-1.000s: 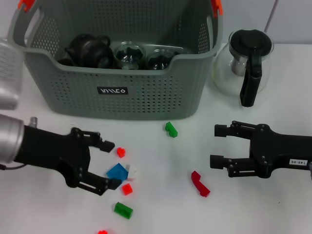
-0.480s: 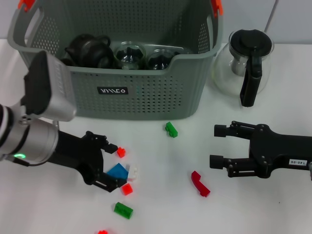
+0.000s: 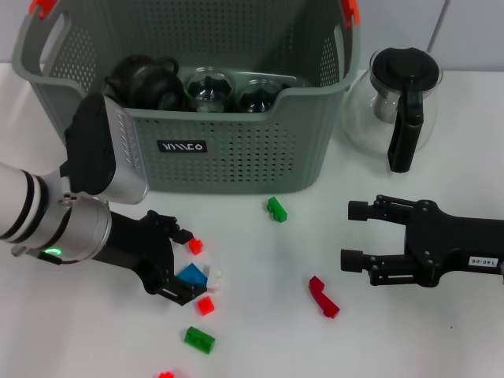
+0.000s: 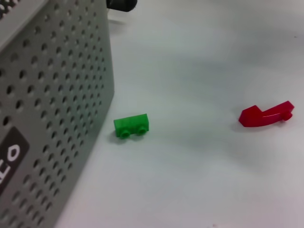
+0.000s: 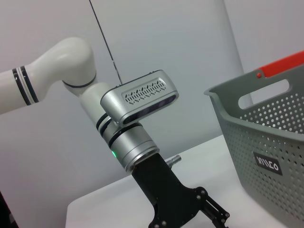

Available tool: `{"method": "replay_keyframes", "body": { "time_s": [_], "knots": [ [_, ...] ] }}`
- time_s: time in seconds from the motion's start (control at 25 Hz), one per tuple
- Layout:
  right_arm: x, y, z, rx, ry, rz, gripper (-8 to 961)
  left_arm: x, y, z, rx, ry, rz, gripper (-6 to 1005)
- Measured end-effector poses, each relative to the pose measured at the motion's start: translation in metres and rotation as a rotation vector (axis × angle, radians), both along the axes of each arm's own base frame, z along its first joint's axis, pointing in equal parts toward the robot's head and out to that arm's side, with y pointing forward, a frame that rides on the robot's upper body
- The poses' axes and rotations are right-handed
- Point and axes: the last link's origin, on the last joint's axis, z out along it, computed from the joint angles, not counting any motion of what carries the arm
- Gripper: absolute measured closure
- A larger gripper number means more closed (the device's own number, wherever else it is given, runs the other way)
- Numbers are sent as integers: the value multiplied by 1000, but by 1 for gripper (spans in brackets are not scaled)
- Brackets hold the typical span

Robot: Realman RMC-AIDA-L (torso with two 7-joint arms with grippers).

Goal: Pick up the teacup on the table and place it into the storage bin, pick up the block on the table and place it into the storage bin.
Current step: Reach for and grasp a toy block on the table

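- Left gripper [image 3: 179,263]: low over the table [image 3: 260,331], near its front-left part, jaws spread around the blue block [image 3: 189,275]. Nothing is clenched yet; the block lies on the table between the fingertips.
- Step in hand, as you should read it: the block pick. Dark teaware already sits inside the storage bin [image 3: 228,150]; I cannot tell from here whether the teacup is among it.
- Crowding: a small red block [image 3: 195,246], a white piece [image 3: 213,278] and another red block [image 3: 205,305] lie just beside the blue one. Close squarely on blue alone, or you will drag a neighbour.
- Next call: shut, lift clear of the bin's front wall, carry over its rim, release.
- Farther right: green block [image 3: 276,209], then a curved red piece [image 3: 323,297], both untouched.
- Right gripper [image 3: 358,236]: parked over the table's right side, fingers released, holding nothing, in front of the glass pot [image 3: 394,102].
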Motion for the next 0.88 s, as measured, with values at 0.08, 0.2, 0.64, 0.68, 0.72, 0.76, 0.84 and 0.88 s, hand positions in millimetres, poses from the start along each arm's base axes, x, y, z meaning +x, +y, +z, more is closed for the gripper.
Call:
{"method": "replay_keyframes", "body": {
  "time_s": [0.08,0.2,0.64,0.68,0.72,0.76,0.84,0.88],
  "knots": [
    [0,0,0,0,0,0,13,-1,1,0,8,5,-1,135],
    [0,0,0,0,0,1,13,-3,2,-1,8,21,-4,137],
    [0,0,0,0,0,1,13,-10,1,-9,-1,60,4,147],
    [0,0,0,0,0,1,13,-10,1,-9,4,60,7,148],
    [0,0,0,0,0,0,13,-10,2,-9,7,59,8,149],
    [0,0,0,0,0,0,13,-10,3,-8,18,58,14,150],
    [0,0,0,0,0,0,12,-10,6,-6,39,58,21,151],
    [0,0,0,0,0,-1,12,-10,6,-5,42,59,22,152]
  ]
}}
